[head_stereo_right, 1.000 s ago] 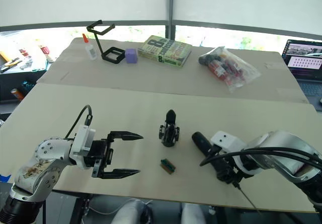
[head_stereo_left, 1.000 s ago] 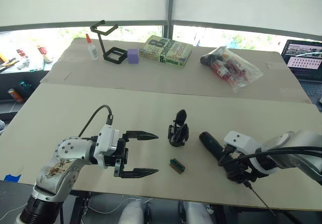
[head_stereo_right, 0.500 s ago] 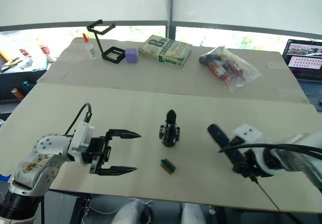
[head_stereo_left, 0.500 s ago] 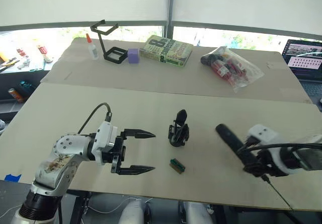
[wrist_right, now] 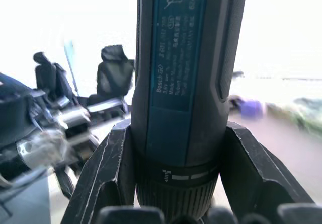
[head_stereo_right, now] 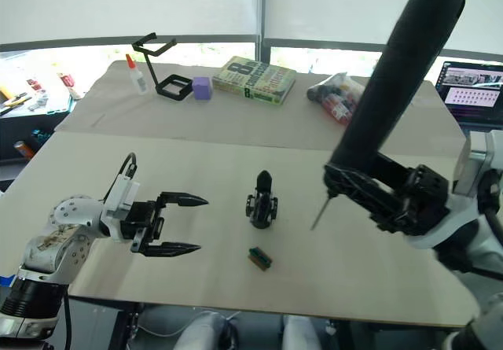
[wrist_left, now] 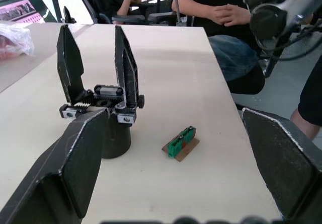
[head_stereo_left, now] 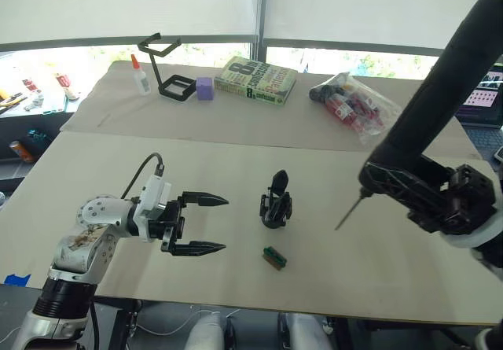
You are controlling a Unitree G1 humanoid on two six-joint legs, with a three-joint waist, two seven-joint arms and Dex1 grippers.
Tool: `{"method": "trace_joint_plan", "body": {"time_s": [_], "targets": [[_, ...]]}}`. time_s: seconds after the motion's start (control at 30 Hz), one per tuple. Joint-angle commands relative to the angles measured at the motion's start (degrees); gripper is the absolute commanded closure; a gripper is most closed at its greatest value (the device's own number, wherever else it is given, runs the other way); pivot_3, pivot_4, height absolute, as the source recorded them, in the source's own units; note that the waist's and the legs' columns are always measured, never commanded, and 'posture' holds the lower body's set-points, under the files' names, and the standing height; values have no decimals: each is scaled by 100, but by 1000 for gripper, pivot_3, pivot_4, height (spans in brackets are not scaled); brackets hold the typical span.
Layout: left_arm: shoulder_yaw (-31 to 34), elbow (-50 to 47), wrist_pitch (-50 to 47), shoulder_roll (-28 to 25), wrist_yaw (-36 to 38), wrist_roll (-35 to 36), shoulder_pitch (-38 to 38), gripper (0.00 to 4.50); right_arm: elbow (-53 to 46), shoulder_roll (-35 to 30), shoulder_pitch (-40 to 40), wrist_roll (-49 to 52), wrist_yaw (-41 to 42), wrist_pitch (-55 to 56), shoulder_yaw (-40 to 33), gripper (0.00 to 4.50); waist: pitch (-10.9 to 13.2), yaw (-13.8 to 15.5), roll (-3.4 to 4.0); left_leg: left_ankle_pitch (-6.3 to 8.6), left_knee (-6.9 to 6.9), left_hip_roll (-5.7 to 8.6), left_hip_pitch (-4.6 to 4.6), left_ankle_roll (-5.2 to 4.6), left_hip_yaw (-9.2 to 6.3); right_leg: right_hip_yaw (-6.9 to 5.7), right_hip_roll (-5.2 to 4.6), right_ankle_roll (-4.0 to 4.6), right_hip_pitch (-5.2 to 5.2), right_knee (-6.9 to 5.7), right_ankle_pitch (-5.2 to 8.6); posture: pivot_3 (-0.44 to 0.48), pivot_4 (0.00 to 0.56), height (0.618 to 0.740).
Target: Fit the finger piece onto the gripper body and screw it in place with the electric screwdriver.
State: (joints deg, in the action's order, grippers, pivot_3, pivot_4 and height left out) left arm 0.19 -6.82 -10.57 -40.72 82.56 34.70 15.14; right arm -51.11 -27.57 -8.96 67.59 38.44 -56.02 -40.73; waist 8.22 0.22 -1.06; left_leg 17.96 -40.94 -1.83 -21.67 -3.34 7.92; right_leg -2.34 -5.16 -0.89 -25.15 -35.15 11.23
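Right pincer (wrist_right: pixel 176 183) clamped on the screwdriver (head_stereo_right: pixel 393 90), 1 finger on each side of the barrel just above its collar. Tool raised clear of the bench (head_stereo_left: pixel 118 161), thick rounded end up and tilted away, thin metal bit (head_stereo_right: pixel 320 212) pointing down toward the surface to the right of the gripper block (head_stereo_left: pixel 276 204). Bit tip apart from the block, not touching it.

Gripper block standing upright on its round base near the middle of the bench, 2 black fingers rising side by side from it in the left wrist view; possibly the finger piece already seated, not certain from these views.

Small green-and-brown block (head_stereo_left: pixel 274 257) lying flat just in front of the gripper block, apart from it.

Left pincer (head_stereo_left: pixel 200 224) held low over the bench to the left of the gripper block, fingers spread wide apart, nothing between them, tips aimed toward the block.

At the far edge: wire stand (head_stereo_left: pixel 165 67), glue bottle (head_stereo_left: pixel 141 75), purple cube (head_stereo_left: pixel 205 89), book (head_stereo_left: pixel 257 79), plastic bag (head_stereo_left: pixel 354 102).
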Motion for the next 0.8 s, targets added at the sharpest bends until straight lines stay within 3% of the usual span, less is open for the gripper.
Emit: {"method": "trace_joint_plan", "body": {"time_s": [0.03, 0.23, 0.37, 0.57, 0.8], "targets": [[30, 156, 292, -63, 237, -144, 33, 0, -565, 42, 589, -1543, 1360, 1779, 1339, 2572, 0, 12, 0, -2, 0, -1, -1, 3, -2, -4, 2, 1, 0, -1, 1, 0, 150, 740], [-144, 478, 875, 9, 508, -549, -11, 0, 157, 430, 685, -2493, 1797, 3219, 2702, 2572, 0, 1, -1, -4, -14, 8, -1, 4, 8, -2, 2, 0, 4, 5, 1, 0, 150, 740], [-408, 602, 1245, 404, 150, -932, -319, 0, 975, 507, 455, -2986, 2372, 3966, 3654, 2572, 0, -10, 0, -4, -6, 5, 23, 4, 9, -1, 1, 5, 15, 0, 3, 0, 150, 740], [-686, 359, 1347, 782, -394, -1270, -610, 0, 1633, 518, 350, -3259, 2591, 4601, 4079, 2572, 1, 17, -2, -5, -6, 2, 19, 6, 10, -2, 2, 10, 6, -11, 2, 0, 150, 740], [-961, 179, 1237, 960, -848, -1540, -655, 0, 1731, 352, 514, -3222, 2611, 4836, 4139, 2572, 1, 34, -1, -2, -7, 1, 18, 1, 8, -2, -4, 11, 7, -11, 1, 0, 150, 740]]}}
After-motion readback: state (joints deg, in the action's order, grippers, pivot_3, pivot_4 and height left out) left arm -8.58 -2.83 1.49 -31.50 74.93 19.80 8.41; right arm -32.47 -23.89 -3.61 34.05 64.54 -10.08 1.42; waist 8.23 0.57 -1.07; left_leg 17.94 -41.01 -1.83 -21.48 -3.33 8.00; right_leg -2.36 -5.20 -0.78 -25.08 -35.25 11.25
